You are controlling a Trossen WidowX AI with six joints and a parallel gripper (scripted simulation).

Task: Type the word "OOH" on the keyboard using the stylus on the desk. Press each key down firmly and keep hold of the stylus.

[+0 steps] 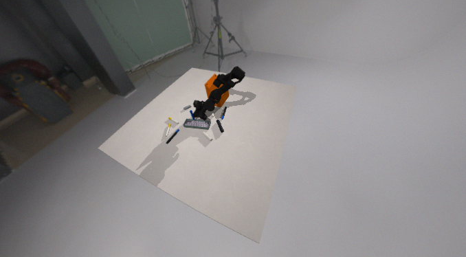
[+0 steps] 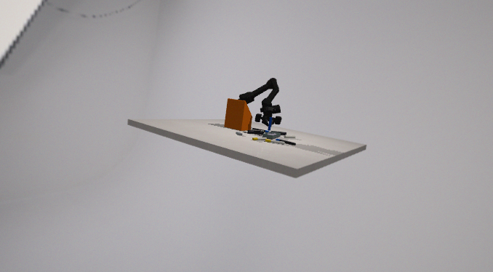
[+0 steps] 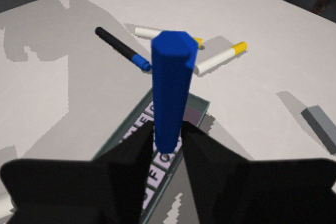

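Note:
My gripper [image 1: 196, 116] [image 2: 269, 121] [image 3: 167, 127] is shut on the blue stylus [image 1: 192, 115] [image 2: 270, 124] [image 3: 173, 85]. The stylus stands nearly upright between the fingertips, over the keyboard [image 1: 196, 124] [image 2: 268, 136] [image 3: 154, 175]. The keyboard is a dark grey-green tray with pale lilac letter keys. In the wrist view the stylus and fingers hide many keys. An F key is readable below the stylus, and a round-lettered key beside its lower end is partly covered. Whether the tip touches a key cannot be told.
Beyond the keyboard lie a black marker with a blue cap [image 1: 172, 136] [image 3: 119, 45] and white markers with yellow ends [image 1: 168, 130] [image 3: 216, 61]. A grey block [image 1: 187, 107] [image 3: 326, 130] lies to one side, a black marker [image 1: 220, 126] to the other. The orange base [image 1: 223, 97] [image 2: 235, 114] is behind.

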